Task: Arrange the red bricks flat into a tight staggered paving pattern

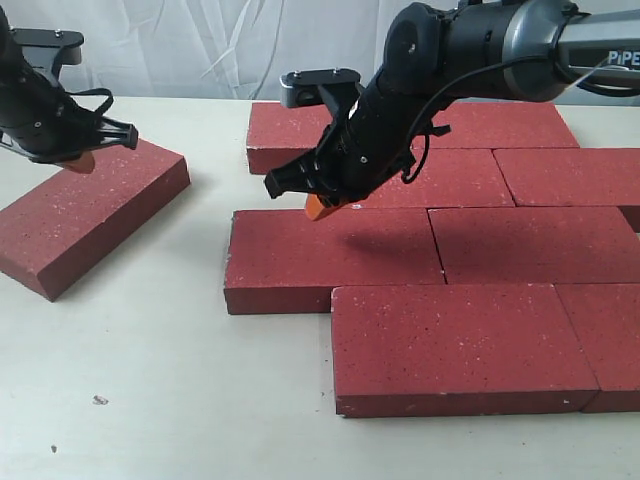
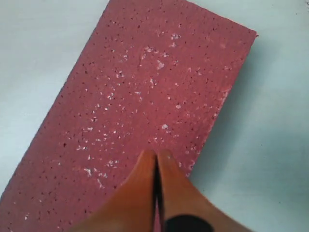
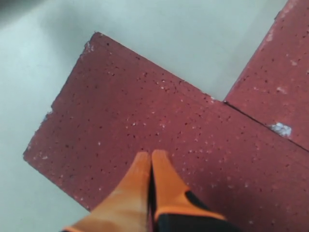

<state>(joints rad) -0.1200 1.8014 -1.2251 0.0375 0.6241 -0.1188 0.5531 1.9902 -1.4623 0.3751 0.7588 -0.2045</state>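
Hovering over one end of the lone brick [image 1: 95, 215], the left gripper [image 1: 80, 161] sits at 9 o'clock in the exterior view. Its orange fingers [image 2: 140, 183] are pressed tip to tip with nothing between them. The tips do not touch the brick top. This brick lies flat on the pale table [image 1: 170, 400], skewed, well apart from the others.

The other red bricks [image 1: 530, 245] lie flat from centre out to 3 and 5 o'clock. Four rows, edges touching, joints offset from row to row. The back row reaches 12 o'clock.

The right gripper [image 1: 326, 206] is at centre, above the left end of the paved patch, about where the second and third rows meet. Its arm enters from 1 o'clock. Both fingers are closed against each other, holding nothing. Its shadow falls on the third-row brick [image 1: 320, 260] below.
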